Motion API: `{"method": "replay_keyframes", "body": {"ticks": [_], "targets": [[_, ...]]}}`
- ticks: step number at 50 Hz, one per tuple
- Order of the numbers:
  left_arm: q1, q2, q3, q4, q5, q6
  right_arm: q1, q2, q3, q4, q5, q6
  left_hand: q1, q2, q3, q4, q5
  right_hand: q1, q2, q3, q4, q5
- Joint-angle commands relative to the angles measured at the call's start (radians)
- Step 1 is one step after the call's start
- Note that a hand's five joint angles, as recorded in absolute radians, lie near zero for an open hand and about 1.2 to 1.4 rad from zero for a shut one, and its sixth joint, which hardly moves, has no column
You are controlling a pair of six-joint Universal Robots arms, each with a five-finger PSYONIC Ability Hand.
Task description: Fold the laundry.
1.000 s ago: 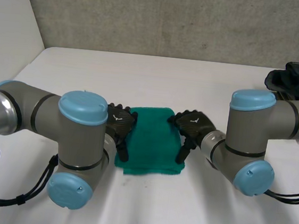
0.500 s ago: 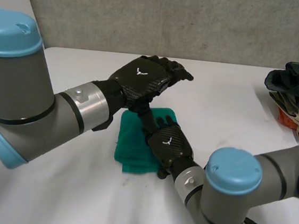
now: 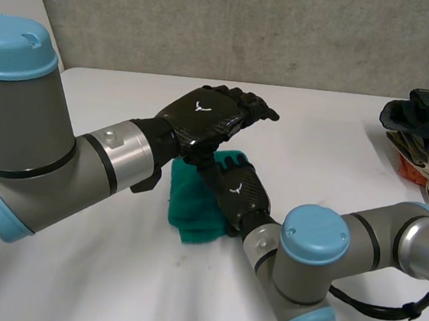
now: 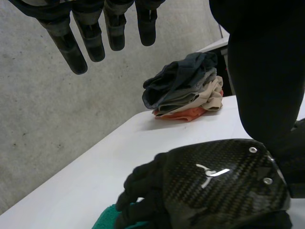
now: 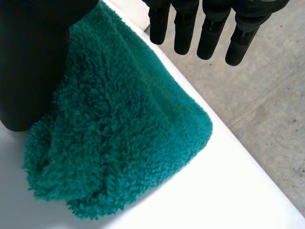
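Green towel (image 3: 188, 206) folded, right hand (image 3: 240, 196) flat over it; left hand (image 3: 204, 117) above both

Folded fluffy green towel (image 3: 191, 204) lies on table.

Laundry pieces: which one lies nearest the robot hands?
The folded green terry towel, directly beneath the right robot hand; the dark-topped clothes pile sits far aside.

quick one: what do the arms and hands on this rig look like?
Left arm and right arm: thick grey tubes, rounded light-blue caps at the joints. Left hand and right hand: black, carbon-weave back plate with a small white Y-shaped mark. Silver collar at each wrist.
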Motion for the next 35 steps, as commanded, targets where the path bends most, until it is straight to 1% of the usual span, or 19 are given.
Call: {"method": "replay_keyframes", "body": {"ticks": [1,3,6,8,14,18,20,25,26,29,30,33,34,35], "targets": [[0.001,0.000,-0.003,0.000,0.002,-0.010,-0.001,0.043,-0.064,0.000,-0.006,0.000,0.054,0.045,0.039,0.048,0.030,0.180,0.182,0.173,0.167,0.166],[0.001,0.000,-0.004,0.000,0.002,-0.013,-0.001,0.052,-0.078,0.001,-0.006,0.002,0.054,0.045,0.039,0.048,0.030,0.259,0.261,0.252,0.247,0.245],[0.002,0.000,-0.004,-0.002,0.002,-0.013,-0.001,0.069,-0.109,0.001,-0.011,0.003,0.054,0.045,0.039,0.048,0.030,0.813,0.814,0.806,0.800,0.799],[0.002,0.000,-0.003,0.000,0.002,-0.013,-0.001,0.080,-0.135,0.000,-0.017,0.006,0.054,0.045,0.039,0.048,0.030,1.088,1.090,1.081,1.076,1.074],[0.019,0.009,-0.001,0.000,-0.001,-0.015,-0.035,0.066,-0.204,0.000,-0.031,0.028,0.057,0.048,0.042,0.051,0.033,1.090,1.091,1.082,1.077,1.076],[0.033,0.049,-0.001,0.003,-0.018,-0.016,-0.105,-0.013,-0.277,-0.003,-0.034,0.054,0.057,0.048,0.042,0.051,0.033,1.090,1.091,1.082,1.077,1.076],[0.039,0.081,-0.001,0.009,-0.029,-0.016,-0.128,-0.029,-0.299,-0.005,-0.038,0.063,0.057,0.048,0.042,0.051,0.033,1.090,1.091,1.082,1.077,1.076],[0.041,0.104,-0.001,0.023,-0.038,-0.032,-0.222,-0.072,-0.393,-0.034,-0.104,0.115,0.057,0.048,0.042,0.051,0.033,1.090,1.091,1.082,1.077,1.076],[0.041,0.104,-0.001,0.024,-0.038,-0.039,-0.261,-0.089,-0.420,-0.054,-0.119,0.138,0.057,0.048,0.042,0.051,0.033,1.090,1.091,1.082,1.077,1.076],[0.038,0.104,-0.001,0.029,-0.038,-0.059,-0.337,-0.112,-0.449,-0.097,-0.130,0.170,0.057,0.048,0.042,0.051,0.033,1.090,1.091,1.082,1.077,1.076],[0.038,0.106,-0.003,0.029,-0.038,-0.064,-0.399,-0.125,-0.463,-0.124,-0.135,0.189,0.057,0.048,0.042,0.051,0.033,1.090,1.091,1.082,1.077,1.076],[0.033,0.110,-0.007,0.029,-0.038,-0.067,-0.501,-0.136,-0.477,-0.164,-0.142,0.218,0.057,0.048,0.042,0.051,0.033,1.090,1.091,1.082,1.077,1.076],[0.033,0.110,-0.010,0.029,-0.038,-0.067,-0.566,-0.133,-0.489,-0.182,-0.152,0.244,0.057,0.048,0.042,0.051,0.033,1.090,1.091,1.082,1.077,1.076],[0.032,0.110,-0.020,0.029,-0.037,-0.067,-0.599,-0.130,-0.497,-0.189,-0.161,0.258,0.057,0.048,0.042,0.051,0.033,1.090,1.091,1.082,1.077,1.076]]}}
